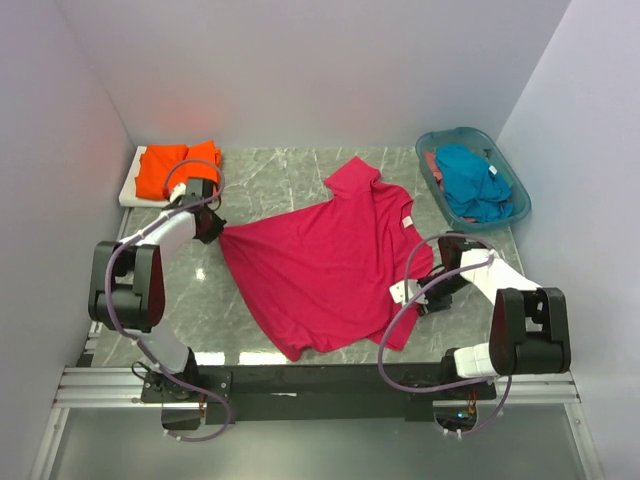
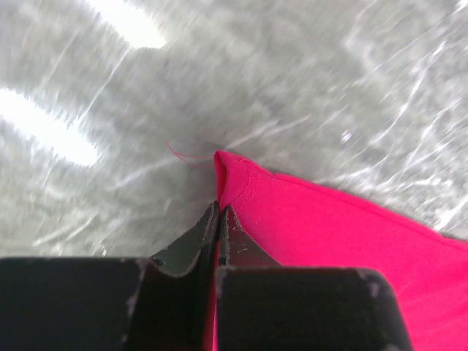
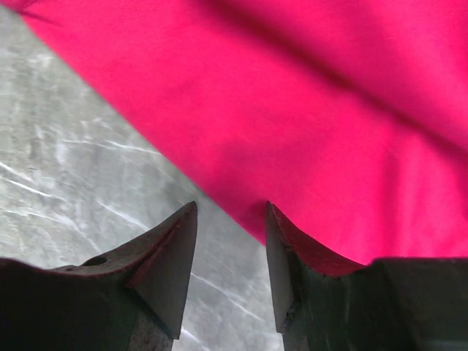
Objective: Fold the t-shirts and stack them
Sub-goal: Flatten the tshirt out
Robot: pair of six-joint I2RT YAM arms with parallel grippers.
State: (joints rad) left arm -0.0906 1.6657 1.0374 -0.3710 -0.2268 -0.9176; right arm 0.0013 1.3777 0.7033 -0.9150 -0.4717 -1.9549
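Observation:
The magenta-red t-shirt (image 1: 320, 262) lies spread and rumpled across the middle of the table, its white neck label (image 1: 407, 222) to the right. My left gripper (image 1: 213, 229) is at its left corner. In the left wrist view that gripper (image 2: 219, 210) is shut on the corner of the shirt (image 2: 329, 230), and fabric shows between the jaws. My right gripper (image 1: 437, 277) is at the shirt's right edge. In the right wrist view it (image 3: 231, 210) is open, the shirt's (image 3: 314, 110) hem running past its right finger. A folded orange t-shirt (image 1: 176, 167) lies at the back left. A teal-blue t-shirt (image 1: 473, 181) sits in the basket.
The orange shirt rests on a white board (image 1: 130, 187) in the back left corner. A translucent teal basket (image 1: 519, 196) stands at the back right. Grey walls close in the marble table (image 1: 270, 180) on three sides. The arm bases and purple cables (image 1: 395, 335) run along the near edge.

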